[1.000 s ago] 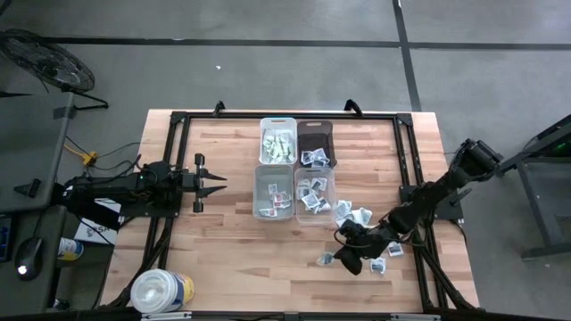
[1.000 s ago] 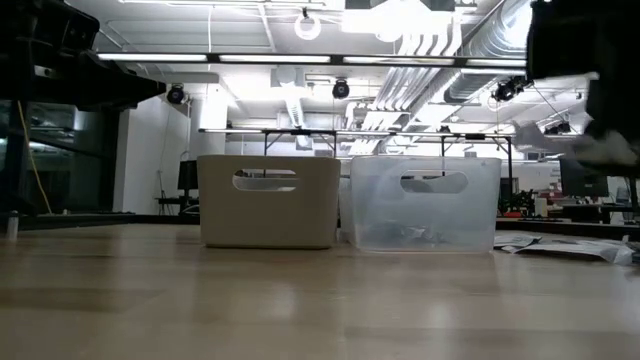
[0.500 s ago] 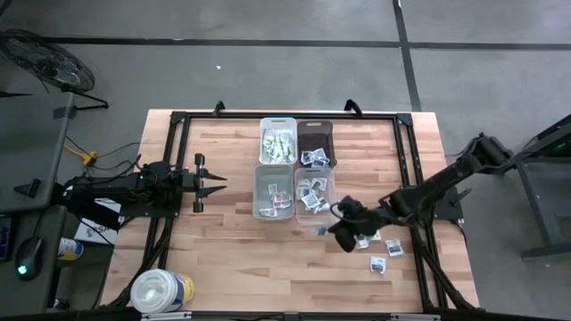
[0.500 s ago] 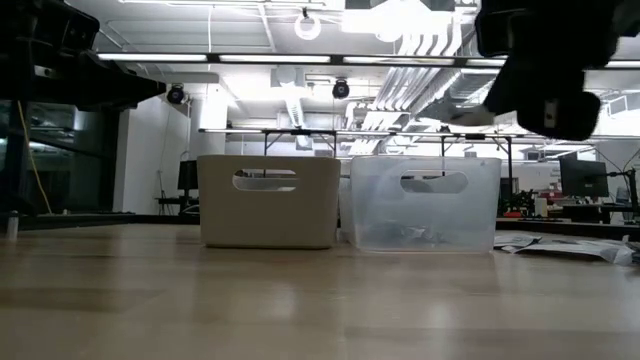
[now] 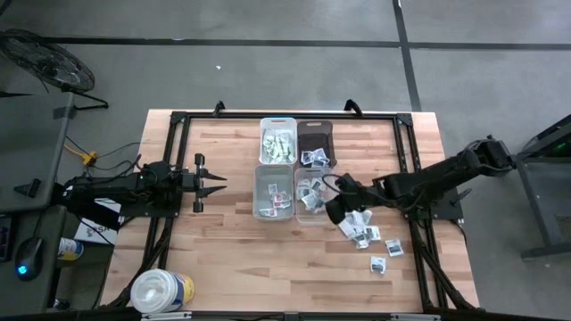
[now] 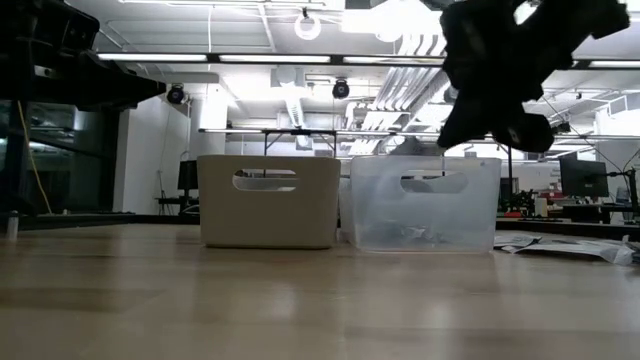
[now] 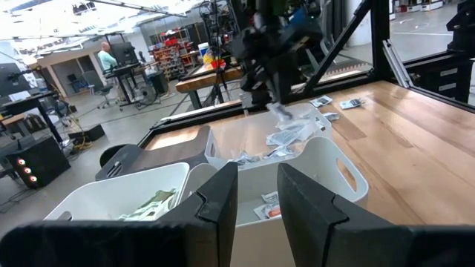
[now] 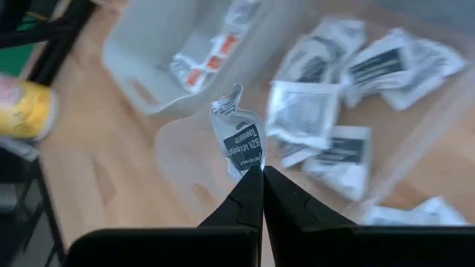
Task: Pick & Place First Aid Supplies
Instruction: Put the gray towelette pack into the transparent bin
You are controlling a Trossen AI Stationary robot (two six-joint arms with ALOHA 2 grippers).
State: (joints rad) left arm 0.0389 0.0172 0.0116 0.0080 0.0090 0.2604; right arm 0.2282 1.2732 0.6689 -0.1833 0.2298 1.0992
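Note:
My right gripper [image 5: 334, 209] hangs over the near right edge of a clear bin [image 5: 314, 194] and is shut on a small white packet with dark print [image 8: 241, 141]. Below the packet, that bin holds several similar packets [image 8: 326, 111]. More first aid supplies lie loose on the wood [image 5: 366, 234] to the right of the bins. My left gripper [image 5: 212, 181] waits level at the table's left, open with nothing between its fingers [image 7: 256, 196]. My right gripper pinches the packet's lower corner [image 8: 251, 165] between its two fingertips, only at their free ends. The fingers slant down from the table's right. The packet sticks out past the tips, lifted clear above the clear bin.
Four bins stand together mid-table: a white one with greenish packets [image 5: 277, 141], a dark one [image 5: 314, 143], a pale one [image 5: 273, 192] and the clear one. A big white tub [image 5: 162, 291] stands at the near left corner. Black frame rails run along the table's edges.
My right gripper has risen from the loose packets near the table's right front and swung toward the far left, ending over the clear bin. It has stayed shut on the packet, which has come up off the wood with it.

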